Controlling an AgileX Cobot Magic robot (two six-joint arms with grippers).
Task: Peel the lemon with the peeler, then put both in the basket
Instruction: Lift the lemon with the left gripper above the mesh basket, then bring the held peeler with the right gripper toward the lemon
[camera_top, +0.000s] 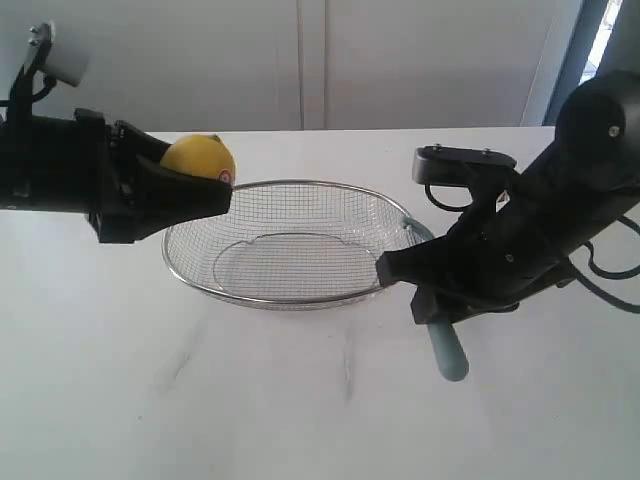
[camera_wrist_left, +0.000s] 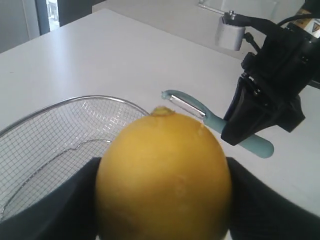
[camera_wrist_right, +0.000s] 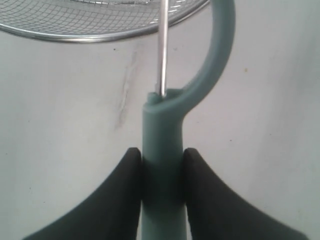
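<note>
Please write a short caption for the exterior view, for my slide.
Left pincer holds the lemon near the basket; right pincer grips the peeler.

- We see a small reddish round sticker (camera_top: 225, 176) on the roundish yellow lemon (camera_top: 197, 157). Its print is too small for us to read.
- In the left wrist view we see a small orange-and-white label (camera_wrist_left: 313, 26) on the black arm housing (camera_wrist_left: 280, 65), cut off by the picture's edge. We cannot make out any characters on it.
- We can read no word, brand or number anywhere.
</note>
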